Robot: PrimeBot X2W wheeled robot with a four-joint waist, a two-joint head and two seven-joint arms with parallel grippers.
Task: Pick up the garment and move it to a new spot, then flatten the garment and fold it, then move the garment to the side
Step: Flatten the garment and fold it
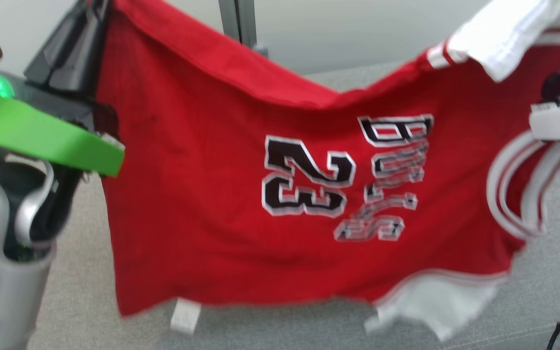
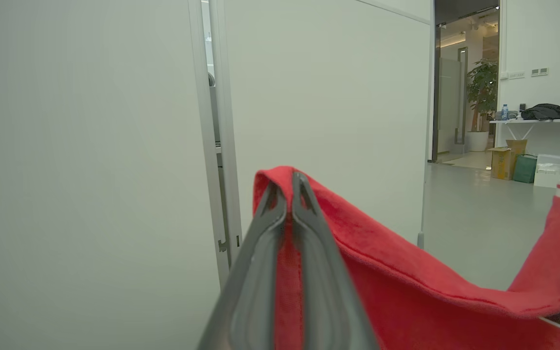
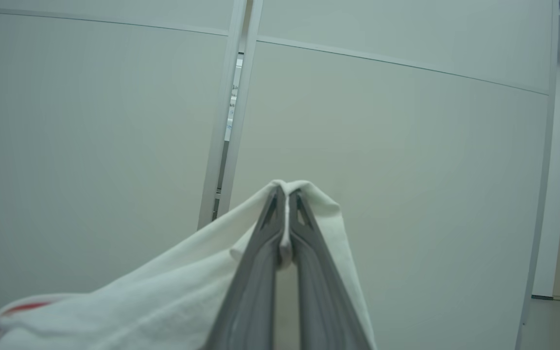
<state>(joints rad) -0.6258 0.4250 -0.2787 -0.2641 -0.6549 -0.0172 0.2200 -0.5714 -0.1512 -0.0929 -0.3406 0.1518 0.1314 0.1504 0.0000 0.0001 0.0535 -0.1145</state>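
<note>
Above the worktop (image 1: 80, 301), your garment (image 1: 202, 218) hangs.
Left end effector (image 2: 289, 183) and right end effector (image 3: 287, 195) clamp its top corners, long axis left-right.

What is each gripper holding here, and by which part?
Both hold the red number-23 jersey: left gripper clamps a red edge, right gripper clamps a white fabric fold.

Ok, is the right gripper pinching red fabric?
No, the right gripper is shut on a white part of the jersey.
</note>
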